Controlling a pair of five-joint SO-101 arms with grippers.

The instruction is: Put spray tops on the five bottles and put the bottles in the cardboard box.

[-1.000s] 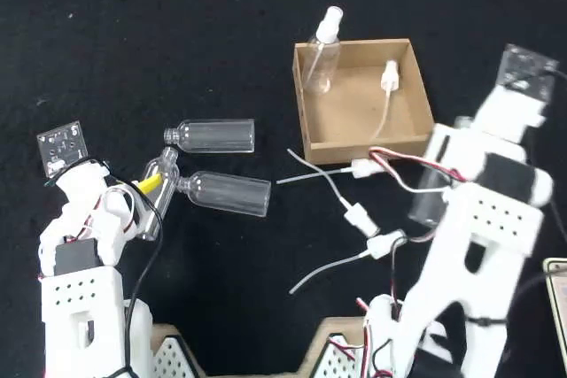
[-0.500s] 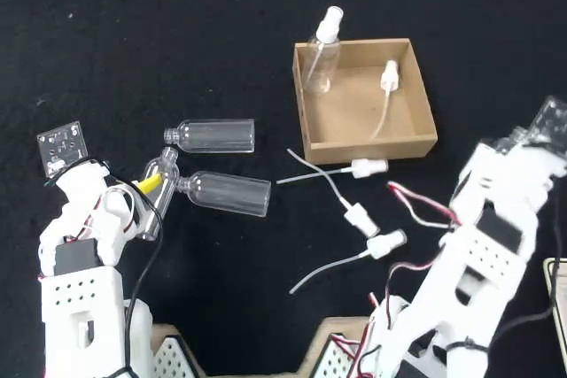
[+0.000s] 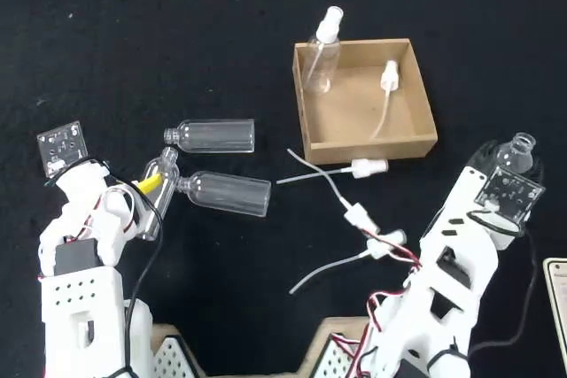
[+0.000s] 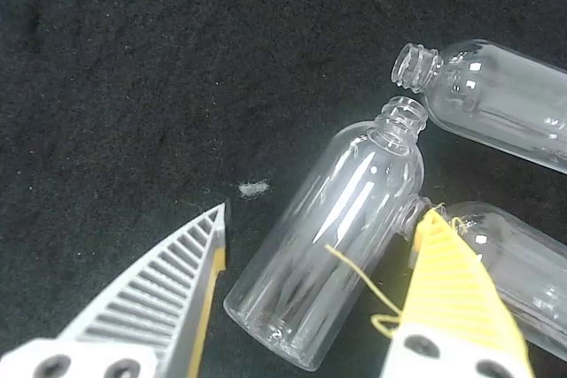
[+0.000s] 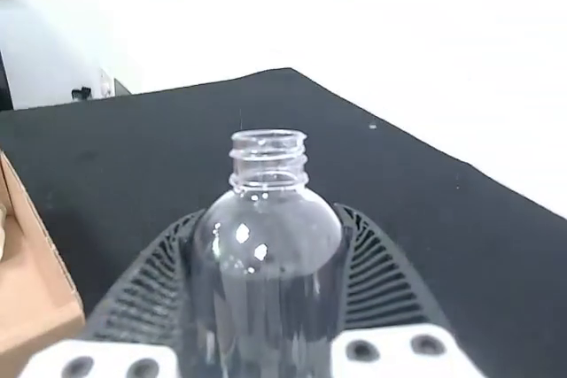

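Right pincer at 4 o'clock on the black table, closed on an uncapped clear bottle, neck up. Left pincer at 8 o'clock, jaws spread wide either side of a lying open bottle; can't tell if they touch it. Upper loose bottle and lower loose bottle lie at its 3 o'clock, necks toward it. Cardboard box at 1 o'clock holds a capped bottle leaning in its 11 o'clock corner, plus a boxed spray top. At the box's 6 o'clock, on the table: first spray top, second spray top, third spray top.
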